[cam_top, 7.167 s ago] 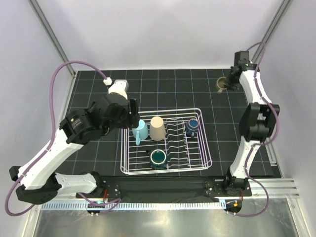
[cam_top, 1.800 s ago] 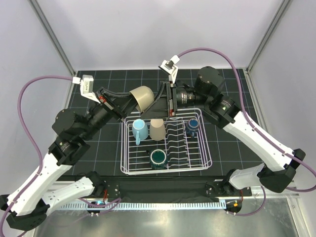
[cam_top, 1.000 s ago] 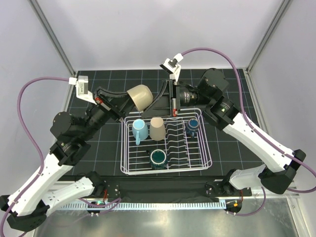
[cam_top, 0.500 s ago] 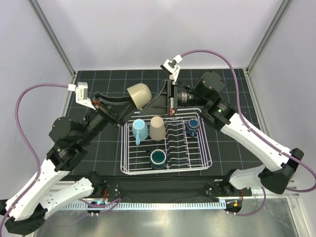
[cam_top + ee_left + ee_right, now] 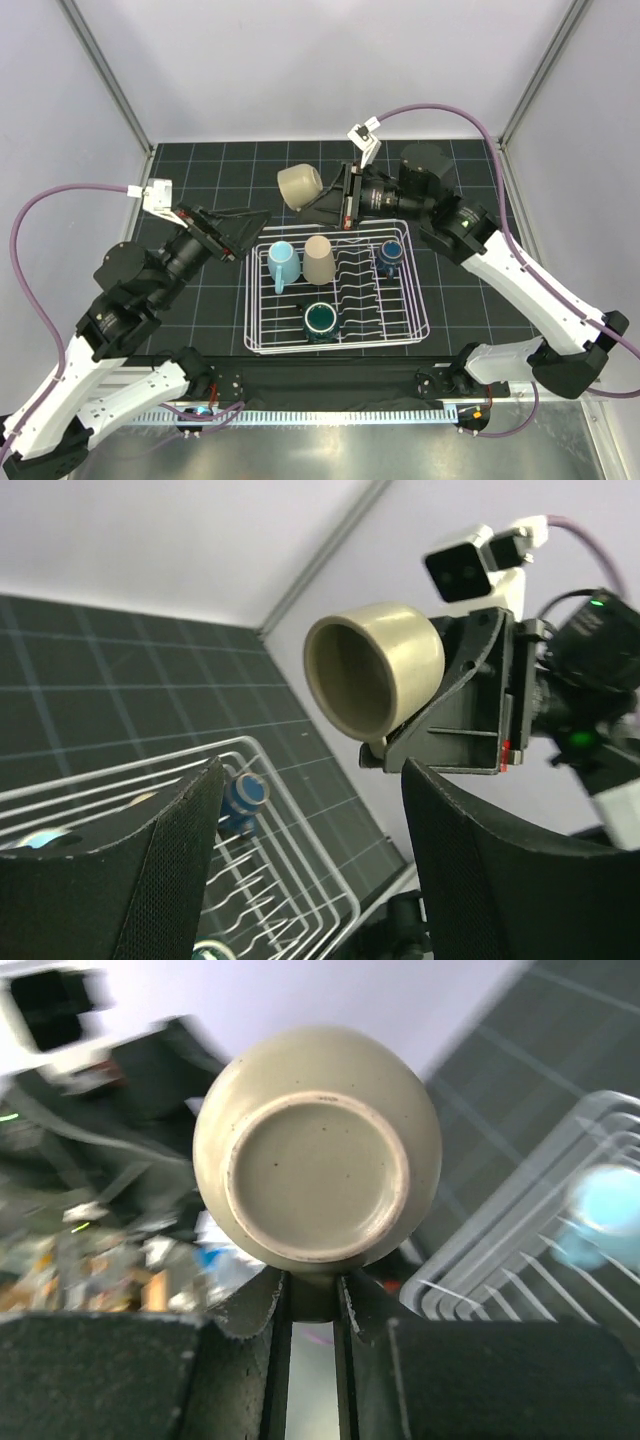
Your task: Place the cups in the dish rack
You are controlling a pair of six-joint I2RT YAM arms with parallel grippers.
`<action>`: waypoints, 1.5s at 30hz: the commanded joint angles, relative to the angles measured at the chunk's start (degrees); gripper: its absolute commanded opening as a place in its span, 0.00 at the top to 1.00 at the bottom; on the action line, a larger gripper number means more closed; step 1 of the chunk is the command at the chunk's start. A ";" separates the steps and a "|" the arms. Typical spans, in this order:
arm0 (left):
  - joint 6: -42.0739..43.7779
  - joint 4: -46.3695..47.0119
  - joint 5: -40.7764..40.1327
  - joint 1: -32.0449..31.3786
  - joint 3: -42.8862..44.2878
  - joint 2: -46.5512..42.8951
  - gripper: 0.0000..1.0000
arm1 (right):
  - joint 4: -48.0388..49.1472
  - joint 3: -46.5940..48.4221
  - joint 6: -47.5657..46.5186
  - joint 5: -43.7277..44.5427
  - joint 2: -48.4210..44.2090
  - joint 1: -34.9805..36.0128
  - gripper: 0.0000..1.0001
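Note:
A small tan mug (image 5: 300,187) hangs in the air above the back left corner of the white wire dish rack (image 5: 338,350). My right gripper (image 5: 322,205) is shut on its handle. The right wrist view shows the tan mug's (image 5: 317,1150) base above the right gripper (image 5: 312,1300). My left gripper (image 5: 252,228) stands open and empty to the left of the mug, apart from it. From the left wrist, the tan mug (image 5: 372,670) shows its open mouth beyond my left gripper (image 5: 310,860). In the rack stand a light blue mug (image 5: 282,262), a beige cup (image 5: 319,260) and a teal mug (image 5: 321,319).
A small dark blue cup (image 5: 390,253) stands at the rack's back right, also seen as the blue cup (image 5: 243,793) from the left wrist. Wavy dividers (image 5: 360,280) fill the rack's middle. The black gridded mat (image 5: 200,300) surrounds the rack.
My left gripper has opened, let go of the tan mug and drawn back to the left. The right gripper keeps the mug and has shifted it slightly right.

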 commanded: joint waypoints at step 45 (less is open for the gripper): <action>-5.91 -33.42 -21.19 -0.20 11.74 10.52 0.20 | -32.73 -39.37 -5.88 43.57 -5.32 0.45 0.96</action>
